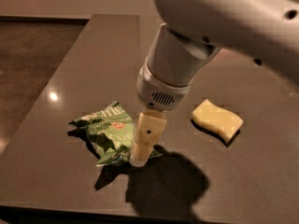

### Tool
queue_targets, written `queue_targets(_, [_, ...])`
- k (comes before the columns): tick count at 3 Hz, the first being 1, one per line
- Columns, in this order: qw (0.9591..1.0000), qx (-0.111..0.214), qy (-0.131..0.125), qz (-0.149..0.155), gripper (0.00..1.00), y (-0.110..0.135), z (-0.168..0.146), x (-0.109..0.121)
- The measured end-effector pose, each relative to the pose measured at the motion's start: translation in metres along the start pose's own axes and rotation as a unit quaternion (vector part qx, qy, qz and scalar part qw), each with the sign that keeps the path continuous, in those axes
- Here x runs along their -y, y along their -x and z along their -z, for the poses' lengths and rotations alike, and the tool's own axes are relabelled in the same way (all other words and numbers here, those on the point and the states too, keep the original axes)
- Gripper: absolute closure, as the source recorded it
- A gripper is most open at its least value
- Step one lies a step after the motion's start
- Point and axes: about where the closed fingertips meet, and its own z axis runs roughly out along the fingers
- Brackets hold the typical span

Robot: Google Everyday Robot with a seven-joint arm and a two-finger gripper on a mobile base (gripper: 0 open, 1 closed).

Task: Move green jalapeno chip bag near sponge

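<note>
Two things lie on the dark glossy surface [93, 55] that we can see: the green jalapeno chip bag [105, 132] and the sponge [217, 119]. The bag is crumpled and lies flat, its white lettering and small red mark facing up. The sponge sits to the right of the bag, well apart from it, and nothing touches it. The gripper [138, 158] hangs from the big white arm [177, 69] and points straight down at the bag's right edge, its cream tip low over the bag's near right corner. So the bag spreads out to the left of the jaws, with only its right margin under them. We cannot tell whether the jaws are spread or closed, nor whether they touch the bag.
</note>
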Motion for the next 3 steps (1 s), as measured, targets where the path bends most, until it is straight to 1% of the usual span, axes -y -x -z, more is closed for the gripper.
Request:
queue_targets(1, [0.9998,-0.008,0.013,0.012,0.00,0.011,-0.025,-0.003])
queue_targets(2, [0.9995,-0.012,0.022,0.019,0.00,0.019,-0.041,-0.007])
queue_targets(3, [0.9992,-0.016,0.028,0.025,0.16,0.025,-0.052,-0.010])
